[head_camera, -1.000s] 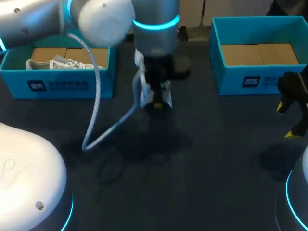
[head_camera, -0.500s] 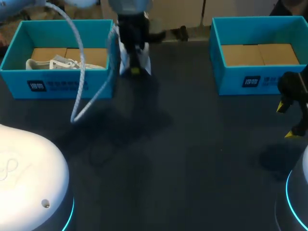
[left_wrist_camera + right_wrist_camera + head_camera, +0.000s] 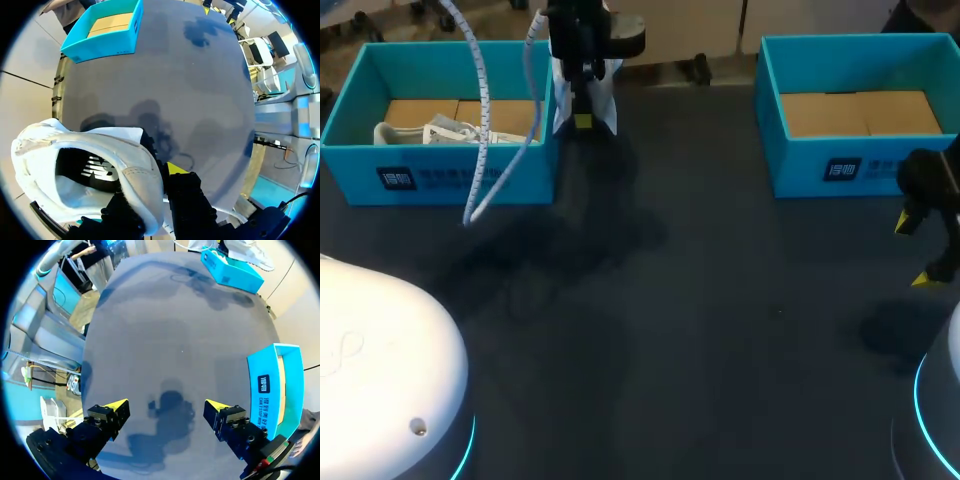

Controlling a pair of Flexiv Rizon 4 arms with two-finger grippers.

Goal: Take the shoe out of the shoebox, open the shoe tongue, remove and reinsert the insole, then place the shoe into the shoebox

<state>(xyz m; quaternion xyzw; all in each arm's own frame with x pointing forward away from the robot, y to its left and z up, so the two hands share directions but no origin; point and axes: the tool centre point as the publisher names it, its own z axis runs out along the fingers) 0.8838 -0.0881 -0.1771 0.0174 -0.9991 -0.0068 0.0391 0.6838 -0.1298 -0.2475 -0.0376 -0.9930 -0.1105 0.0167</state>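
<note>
Held: white shoe (image 3: 132, 172), clamped in left gripper (image 3: 582, 118), top of frame, just right of left shoebox (image 3: 440, 178). Likely the put-back: clear the wall, then lower sole-down beside boxed shoe (image 3: 435, 132). Idle: right gripper (image 3: 166, 405), fingers spread, nothing in them. Count: two shoes, two shoeboxes, right shoebox (image 3: 840, 168) upper right

1. Right gripper (image 3: 165, 407) is hovering over the dark table (image 3: 165, 330), its fingers standing wide apart.
2. Blue shoebox (image 3: 264, 385) is sitting just beside one finger.
3. Second shoebox (image 3: 231, 271) is lying far ahead, with a white shoe (image 3: 247, 252) showing just above it.
</note>
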